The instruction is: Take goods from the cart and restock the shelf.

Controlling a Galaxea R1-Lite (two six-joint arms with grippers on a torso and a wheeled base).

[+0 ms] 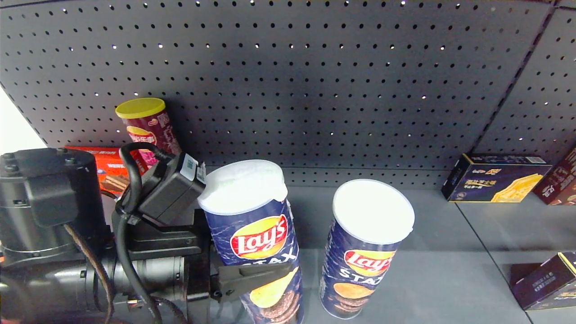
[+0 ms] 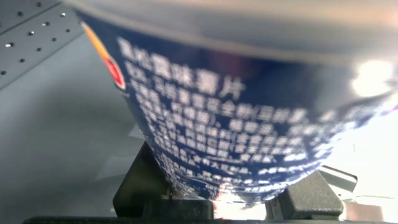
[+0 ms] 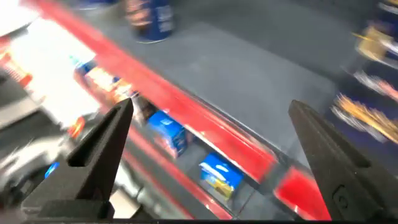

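Observation:
My left gripper point(image 1: 263, 276) is shut on a blue chips can point(image 1: 249, 225) with a white lid, held low on its body and leaning slightly. In the left wrist view the can point(image 2: 249, 112) sits between the two dark fingers point(image 2: 146, 180). Whether its base touches the shelf is hidden. A second blue chips can point(image 1: 364, 252) stands upright on the grey shelf point(image 1: 450, 279), just right of the held one. My right gripper point(image 3: 211, 143) is open and holds nothing. It hangs over the shelf's red front edge point(image 3: 186, 106), with a blue can point(image 3: 149, 18) farther off.
A dark red can with a yellow lid point(image 1: 146, 123) and an orange box point(image 1: 112, 171) stand at the back left. Dark boxes point(image 1: 495, 177) sit at the back right and another point(image 1: 544, 281) at the front right. Blue packs point(image 3: 168, 130) lie below the red edge.

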